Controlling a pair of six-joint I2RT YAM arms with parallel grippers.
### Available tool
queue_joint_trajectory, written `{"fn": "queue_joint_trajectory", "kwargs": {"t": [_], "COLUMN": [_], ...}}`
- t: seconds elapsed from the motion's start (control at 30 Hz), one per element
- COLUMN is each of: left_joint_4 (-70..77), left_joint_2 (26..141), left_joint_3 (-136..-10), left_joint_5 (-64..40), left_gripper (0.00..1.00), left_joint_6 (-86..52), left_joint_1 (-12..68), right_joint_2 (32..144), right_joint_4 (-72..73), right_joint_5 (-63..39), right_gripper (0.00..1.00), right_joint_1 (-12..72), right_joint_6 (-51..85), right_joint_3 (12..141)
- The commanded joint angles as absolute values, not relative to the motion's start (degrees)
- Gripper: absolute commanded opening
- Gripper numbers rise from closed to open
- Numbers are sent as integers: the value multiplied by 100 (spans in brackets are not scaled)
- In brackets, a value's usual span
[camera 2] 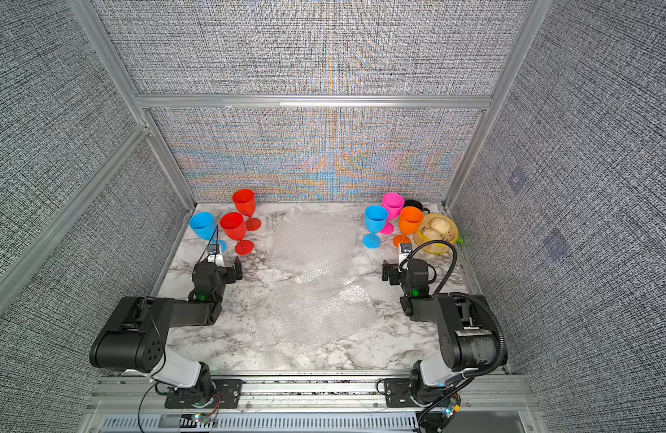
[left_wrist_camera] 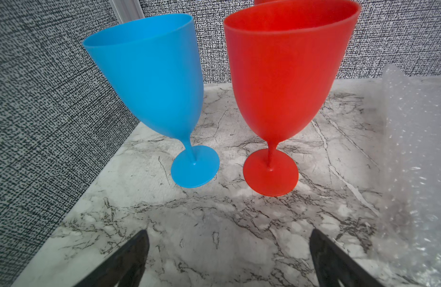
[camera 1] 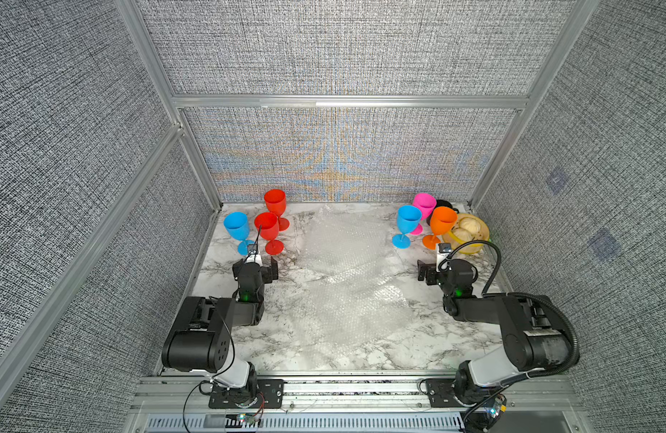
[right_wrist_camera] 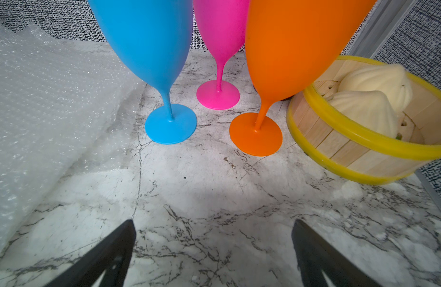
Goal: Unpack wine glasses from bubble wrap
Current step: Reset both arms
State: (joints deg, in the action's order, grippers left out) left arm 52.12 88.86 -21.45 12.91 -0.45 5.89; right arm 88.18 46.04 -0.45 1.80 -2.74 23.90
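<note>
We judge the bright glasses (camera 1: 267, 226) to be light, stiff, smooth plastic, best pinched at the stem. All six stand bare and upright, three at each back corner of the bench (camera 1: 271, 337). The bubble wrap (camera 1: 346, 285) (soft, crinkly, see-through) lies loose between them. Left fingers (left_wrist_camera: 125, 261) and right fingers (right_wrist_camera: 110, 256) — spread, empty.

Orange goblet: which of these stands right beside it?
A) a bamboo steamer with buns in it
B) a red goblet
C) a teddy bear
A: in the right wrist view the orange goblet stands beside the yellow-rimmed bamboo steamer, which holds pale buns.
</note>
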Motion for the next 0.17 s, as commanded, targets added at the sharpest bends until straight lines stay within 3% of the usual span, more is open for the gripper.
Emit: {"fn": "queue_joint_trajectory", "kwargs": {"t": [0.0, 0.13], "left_joint_4": [5318, 5396], "left_joint_2": [8940, 8887], "left_joint_3": [-2230, -2154], "left_joint_5": [1266, 1257], "left_gripper": [100, 100], "left_joint_6": [-38, -27], "left_joint_1": [584, 580], "right_joint_2": [8828, 8825], "right_joint_4": [4590, 4592], "right_joint_5": [-70, -77], "right_gripper": [99, 99], "right_joint_1": [181, 181], "right_joint_6": [-255, -255], "right_joint_3": [2417, 2417]}}
